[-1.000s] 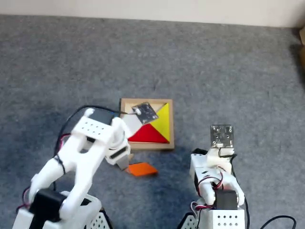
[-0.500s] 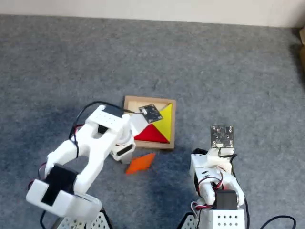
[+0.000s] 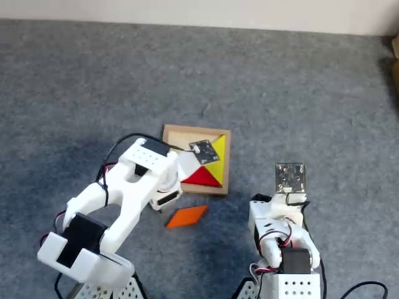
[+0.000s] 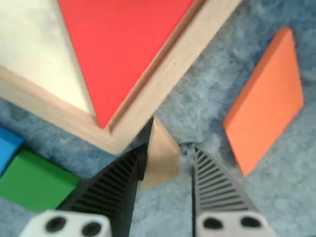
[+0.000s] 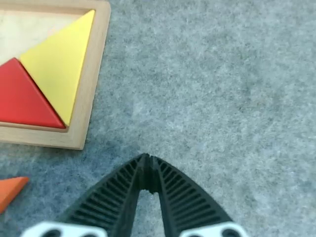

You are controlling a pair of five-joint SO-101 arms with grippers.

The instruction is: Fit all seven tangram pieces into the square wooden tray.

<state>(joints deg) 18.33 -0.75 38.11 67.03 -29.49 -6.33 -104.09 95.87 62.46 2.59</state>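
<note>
Tan piece (image 4: 158, 159) inside parted left pincer (image 4: 170, 151), beside wooden tray (image 4: 160, 85) corner.

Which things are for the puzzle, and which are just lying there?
For the puzzle: wooden tray, red triangle, yellow triangle, orange piece, tan piece, green piece, blue piece.
Just there: grey carpet, brown thing at the edge.

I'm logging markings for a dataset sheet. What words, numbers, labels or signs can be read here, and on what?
None can be read.
The wooden tray, red piece, yellow piece, orange piece, green piece and blue piece are plain, with no print.
The circuit board on the right arm may bear markings, but they are too small to read.
</note>
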